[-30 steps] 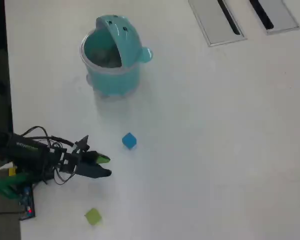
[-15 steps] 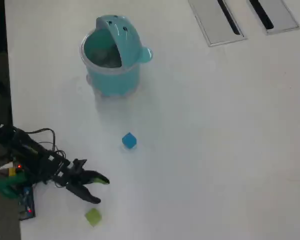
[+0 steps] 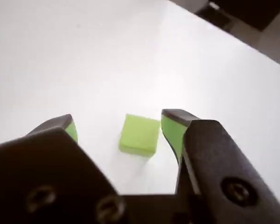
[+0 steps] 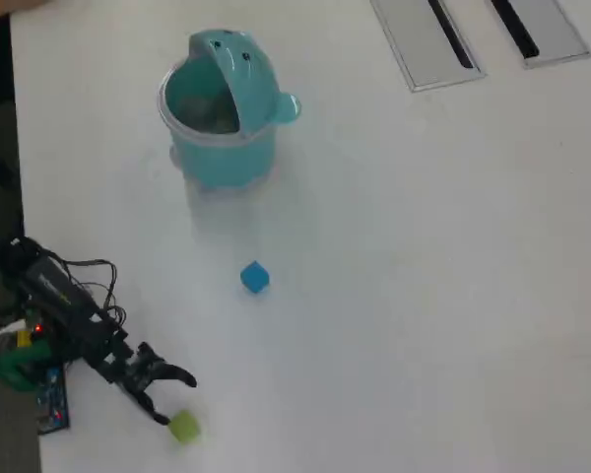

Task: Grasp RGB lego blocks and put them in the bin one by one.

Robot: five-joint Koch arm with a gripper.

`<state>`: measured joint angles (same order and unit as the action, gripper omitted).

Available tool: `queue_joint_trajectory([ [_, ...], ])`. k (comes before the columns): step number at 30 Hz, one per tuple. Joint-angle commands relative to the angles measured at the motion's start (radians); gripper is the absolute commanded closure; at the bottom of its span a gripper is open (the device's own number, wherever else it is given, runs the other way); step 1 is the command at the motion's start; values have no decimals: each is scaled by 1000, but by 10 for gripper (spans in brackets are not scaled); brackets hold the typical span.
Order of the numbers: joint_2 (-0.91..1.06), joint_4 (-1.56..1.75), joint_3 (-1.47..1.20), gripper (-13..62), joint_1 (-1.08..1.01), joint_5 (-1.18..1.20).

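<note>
While it lies flat on the white desk (image 4: pixel 424 296), the yellow-green block (image 3: pixel 140 135) sits between the two green-padded fingers (image 3: pixel 173 130) of the claw (image 3: pixel 117 127), nearer the right finger in the wrist view and touching neither. The claw is spread wide, with clear desk showing on both sides of the block.

In the overhead view the same block (image 4: pixel 184 427) is near the bottom left of the desk, just at the tips of the black claw (image 4: pixel 174 397). The arm (image 4: pixel 69 315) reaches in from the left edge, trailing dark cables.

The blue block (image 4: pixel 255 278) rests by itself toward the middle of the desk, well apart from the claw and from the bin. The teal bin (image 4: pixel 222 118) stands upright near the top, its hooded lid tipped back and a small knob on its right side. Two grey slotted panels (image 4: pixel 428 39) are set into the desk at the top right.
</note>
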<state>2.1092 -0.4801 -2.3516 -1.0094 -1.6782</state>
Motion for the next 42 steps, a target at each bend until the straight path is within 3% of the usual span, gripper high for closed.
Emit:
queue_joint_trajectory([
  [1,-6,-49,91,168,-14,21],
  [18,-147,-210,118,171,-97,25],
  [42,-449,67,95,171,-72,51],
])
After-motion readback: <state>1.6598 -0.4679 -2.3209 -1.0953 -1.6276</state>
